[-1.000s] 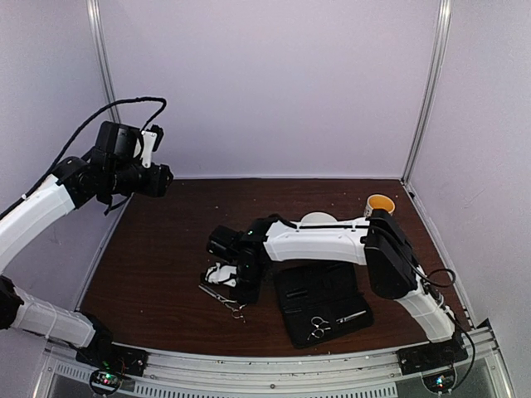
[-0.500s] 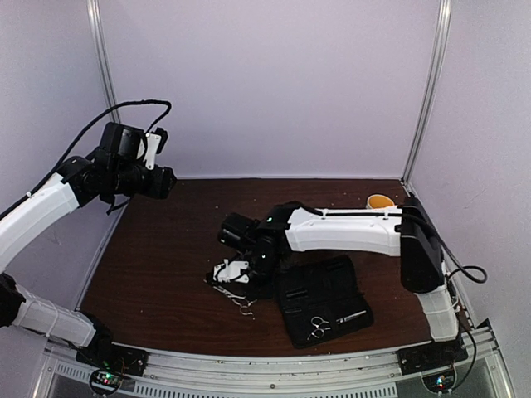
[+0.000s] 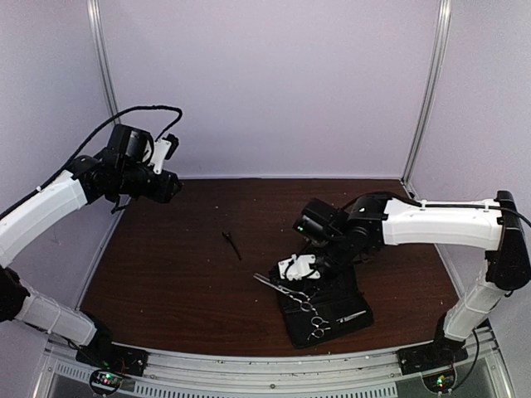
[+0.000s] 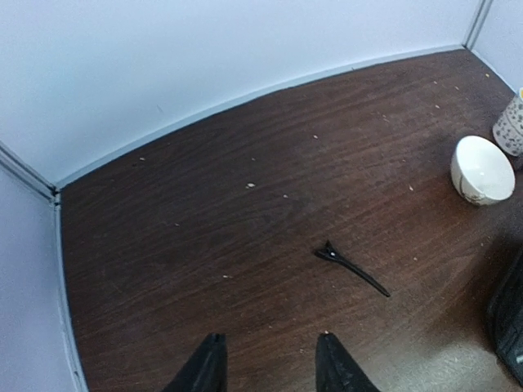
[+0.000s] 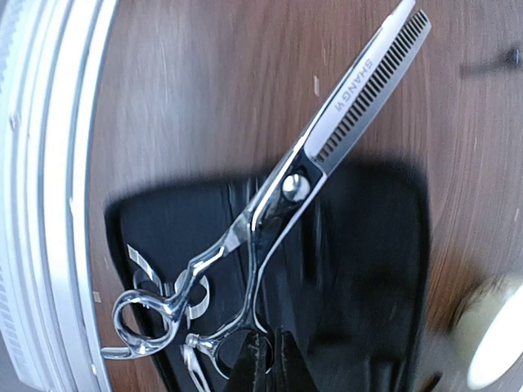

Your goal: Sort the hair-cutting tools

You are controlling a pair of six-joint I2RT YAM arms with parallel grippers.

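**Toothed scissors** (image 5: 290,192): silver, ringed handles, one blade notched like a comb, lettering along the other. You have them in the right gripper (image 5: 263,363). Its jaws are pinched almost together on the handle end, and the blades point away from the wrist. From above, they sit tilted at the far-left corner of the black case (image 3: 340,294), with the tip out past its edge over the tabletop (image 4: 204,204). You cannot tell whether the tip touches down.

**Second scissors** (image 3: 318,328): silver, ringed handles. They lie flat on the case near its front edge, apart from the held pair.

**Thin silver piece** (image 3: 353,317): slim and stick-like. It lies on the case just right of the second scissors, too small to make out further.

**Black clip** (image 4: 353,268): slim, with a small flared head at one end. It lies alone on the bare tabletop, well left of the case, in the open stretch between your two arms.

**Left gripper** (image 4: 268,369): held high over the far-left part of the tabletop and angled down toward the black clip. Its jaws stand well apart with nothing between them.

**White bowl** (image 4: 481,169): upright on the tabletop toward the far right.

**Patterned cup** (image 4: 511,124): just beyond the bowl, partly cut off at the edge of the left wrist view.
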